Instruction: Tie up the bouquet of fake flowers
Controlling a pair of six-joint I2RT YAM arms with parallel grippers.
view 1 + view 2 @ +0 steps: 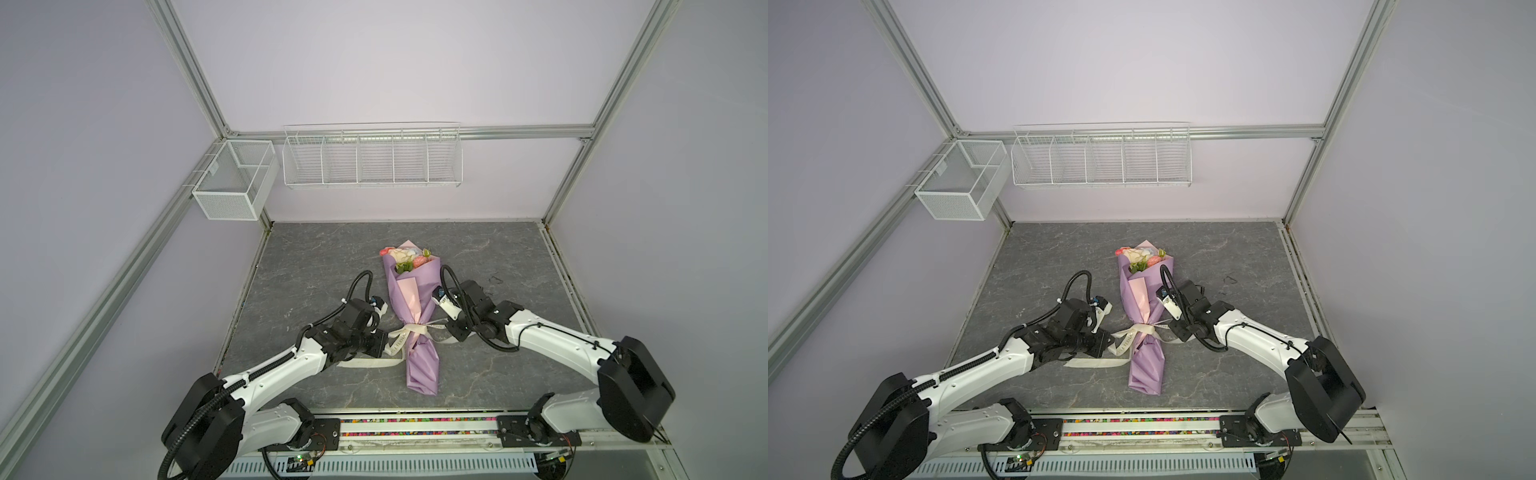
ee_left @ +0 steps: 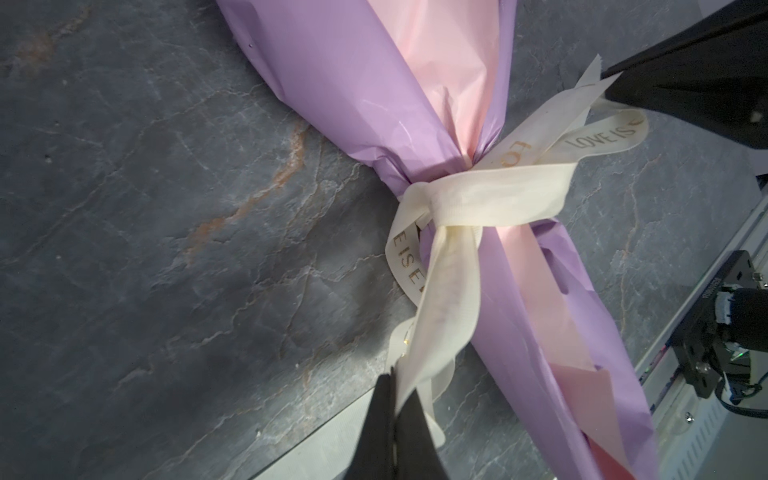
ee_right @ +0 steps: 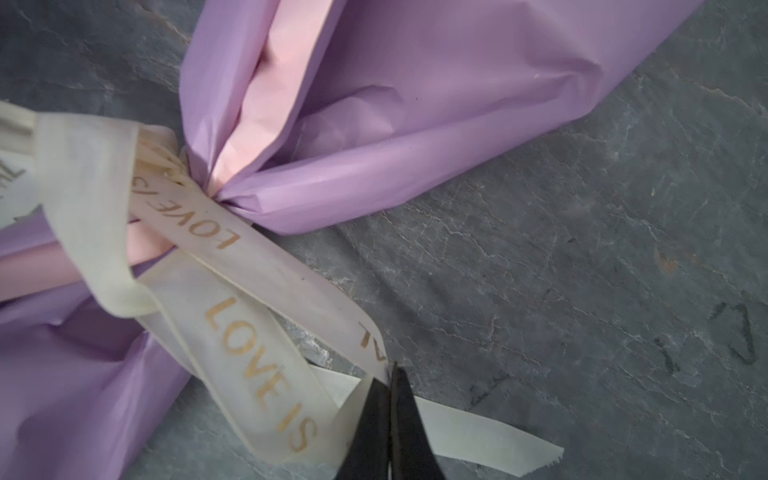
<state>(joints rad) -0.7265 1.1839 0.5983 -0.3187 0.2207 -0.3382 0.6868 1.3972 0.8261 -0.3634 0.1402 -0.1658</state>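
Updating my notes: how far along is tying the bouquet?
Done: ribbon wrapped and knotted around the papered bouquet. In hand: left claw and right claw each shut on a ribbon strand. Left, probably: pull snug, release.

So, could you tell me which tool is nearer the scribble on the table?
Right. The right tool sits on the scribble's side of the bouquet; the left tool lies beyond the bouquet.

Wrap paper (image 1: pixel 422 286) hides bouquet (image 1: pixel 405 255) stems; ribbon (image 2: pixel 478 199) txt partly folded, "LOVE IS" readable.
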